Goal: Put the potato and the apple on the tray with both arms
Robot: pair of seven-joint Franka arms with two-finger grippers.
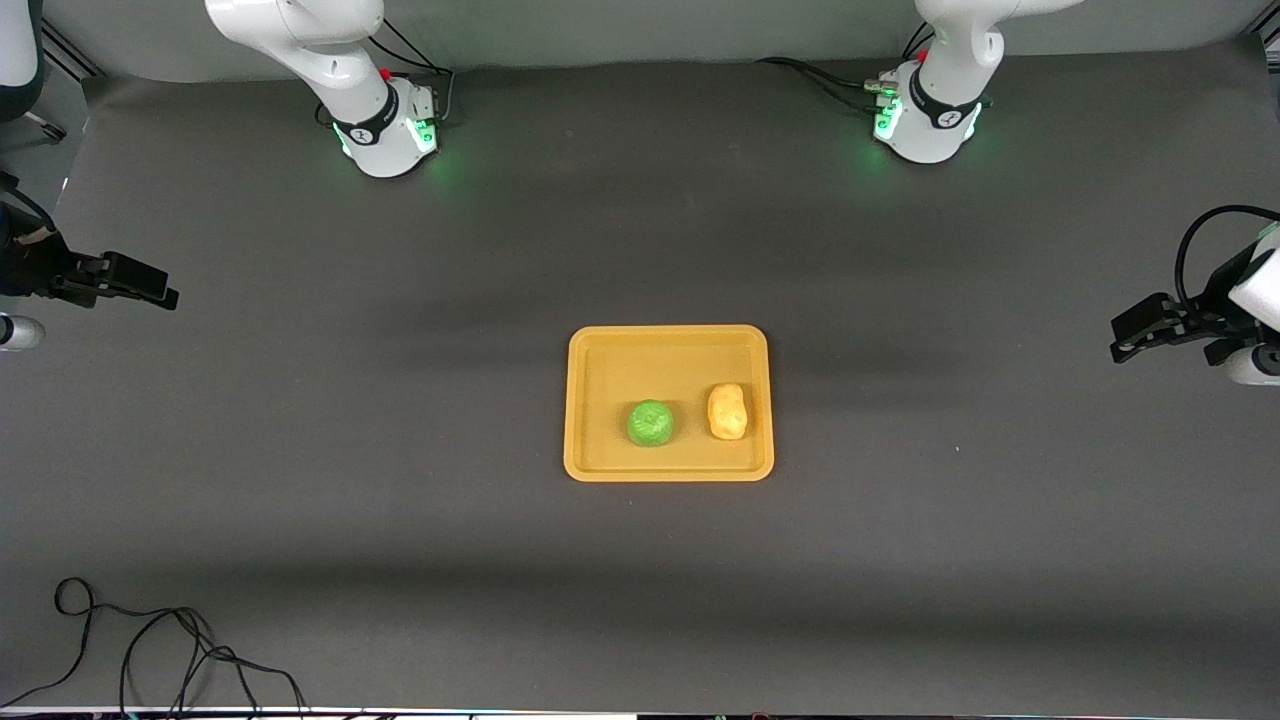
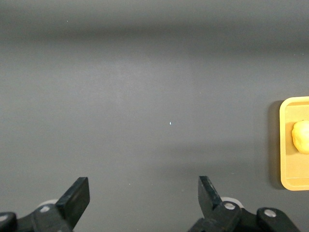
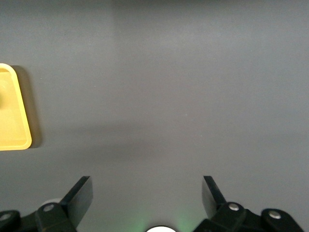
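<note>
The yellow-orange tray [image 1: 600, 350] lies in the middle of the table. The green apple [image 1: 650, 422] and the yellow-tan potato [image 1: 728, 411] both rest on it, side by side and apart. My left gripper [image 1: 1120, 345] hangs open and empty over the table's edge at the left arm's end. In the left wrist view [image 2: 144, 191] a corner of the tray [image 2: 289, 179] and part of the potato [image 2: 301, 136] show. My right gripper [image 1: 165, 292] hangs open and empty at the right arm's end. In the right wrist view [image 3: 147, 191] a tray corner [image 3: 12, 121] shows.
A loose black cable [image 1: 150, 640] lies near the front edge at the right arm's end. The two arm bases [image 1: 390, 130] [image 1: 925, 120] stand along the back of the dark grey table.
</note>
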